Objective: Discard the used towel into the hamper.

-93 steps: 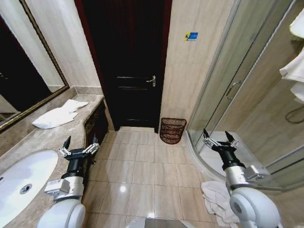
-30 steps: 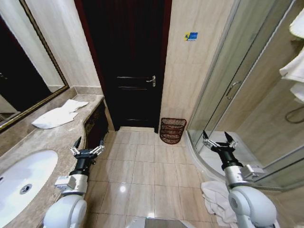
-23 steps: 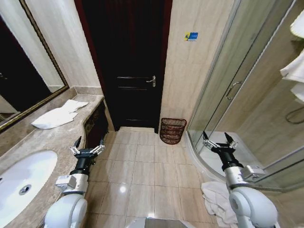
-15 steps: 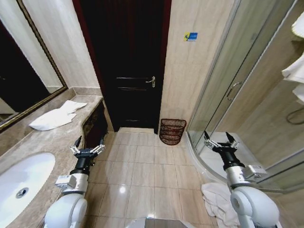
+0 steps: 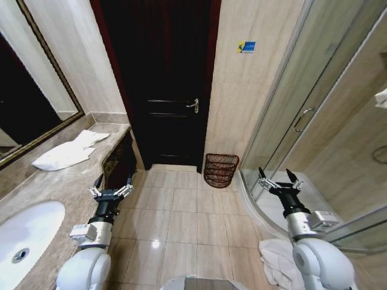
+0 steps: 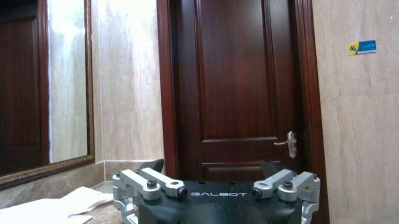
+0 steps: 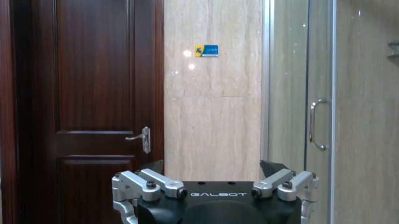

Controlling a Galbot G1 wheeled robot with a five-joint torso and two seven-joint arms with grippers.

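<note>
Mirror: dark-framed wall mirror (image 5: 27, 90) hangs above the counter at far left.
Basin: white oval sink (image 5: 24, 232) is set into the mottled brown stone countertop (image 5: 66, 181).
Counter cloth: flat white folded towel (image 5: 63, 154) lies on the countertop, toward its far end near the door.
Left gripper: left gripper (image 5: 111, 187) is held level over the beige tiled floor (image 5: 181, 211), just beside the countertop edge; fingers spread apart, nothing between them.
Door: dark reddish-brown panelled wooden door (image 5: 166, 84) stands closed, silver lever handle (image 5: 193, 106) on its right side.
Hamper: small round dark reddish-brown open-weave hamper (image 5: 220, 170) stands on the floor against the beige wall, between the door and the shower enclosure.
Right gripper: right gripper (image 5: 281, 181) is held level in front of the glass shower enclosure (image 5: 302, 115); fingers spread apart, holding nothing.
Used towel: crumpled white towel (image 5: 275, 261) lies on the floor by the shower base, beside the right arm, well apart from the hamper.
</note>
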